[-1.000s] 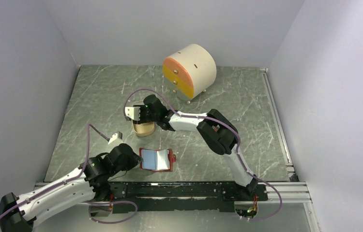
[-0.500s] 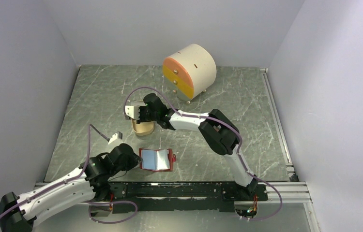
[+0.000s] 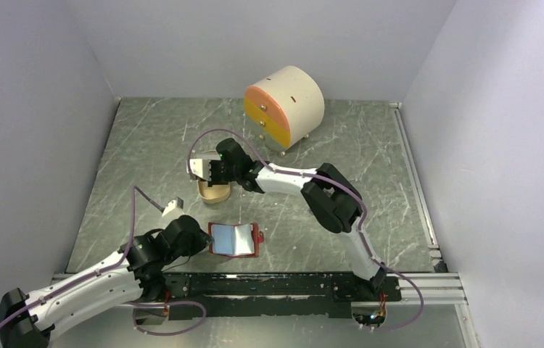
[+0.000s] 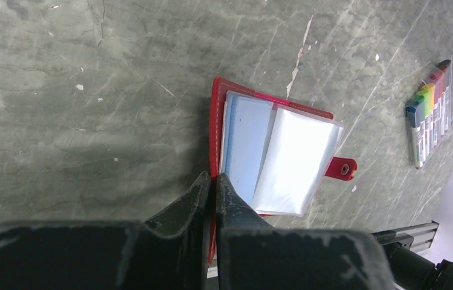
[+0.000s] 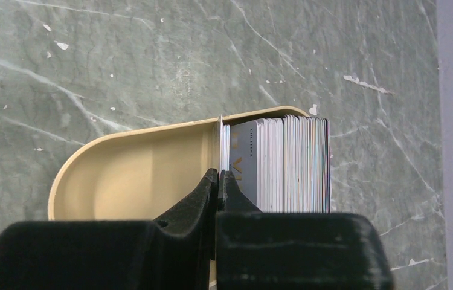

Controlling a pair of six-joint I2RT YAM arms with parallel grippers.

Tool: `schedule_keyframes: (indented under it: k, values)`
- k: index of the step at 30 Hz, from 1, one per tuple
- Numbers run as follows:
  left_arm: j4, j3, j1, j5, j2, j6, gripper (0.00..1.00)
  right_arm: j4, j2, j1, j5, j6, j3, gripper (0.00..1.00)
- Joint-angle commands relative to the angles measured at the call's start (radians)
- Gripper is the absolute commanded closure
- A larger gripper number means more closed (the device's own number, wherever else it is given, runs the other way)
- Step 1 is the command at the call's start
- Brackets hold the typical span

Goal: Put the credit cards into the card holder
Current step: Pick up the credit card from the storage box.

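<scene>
The left gripper (image 4: pixel 212 182) had its two fingers pressed together on the near edge of the small red leather-like folding card holder (image 4: pixel 272 158), pinching the red cover. This grip seemed meant to hold the holder spread open and steady on the grey-green marbled tabletop (image 4: pixel 91 90), with the pale blue shiny pockets facing up just ahead of the fingertips and the snap tab off to their right. The right gripper (image 5: pixel 217 179) was clamped on the end card (image 5: pixel 220 136), a thin pale one standing on edge directly ahead of its fingertips, at the left end of the packed stack of silver-grey and dark credit cards (image 5: pixel 290 163). Taking the card at the end looked sensible, since only that one has free space beside it. The stack stood upright at the right end of a tan oval tray (image 5: pixel 127 181), whose bare floor opened to the left of the fingers. The neighbouring cards touched the held one and might drag along with it, and the tray's rim sat close around them. A bundle of rainbow-coloured markers (image 4: pixel 429 112) lay well right of the left gripper, out of the way, and a cream rounded drawer unit with orange and yellow fronts (image 3: pixel 283 107) stood beyond the right gripper.
</scene>
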Motion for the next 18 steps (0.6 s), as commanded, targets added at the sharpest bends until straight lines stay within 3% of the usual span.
schedule_keyframes:
  k: [1, 18]
  values:
    - [-0.017, 0.02, -0.005, -0.02, -0.003, -0.007, 0.91, 0.011, -0.053, -0.021, -0.03, 0.024, -0.008, 1.0]
    - [-0.018, 0.028, -0.005, -0.018, 0.007, -0.005, 0.91, -0.097, 0.048, -0.093, -0.165, 0.206, 0.163, 0.97]
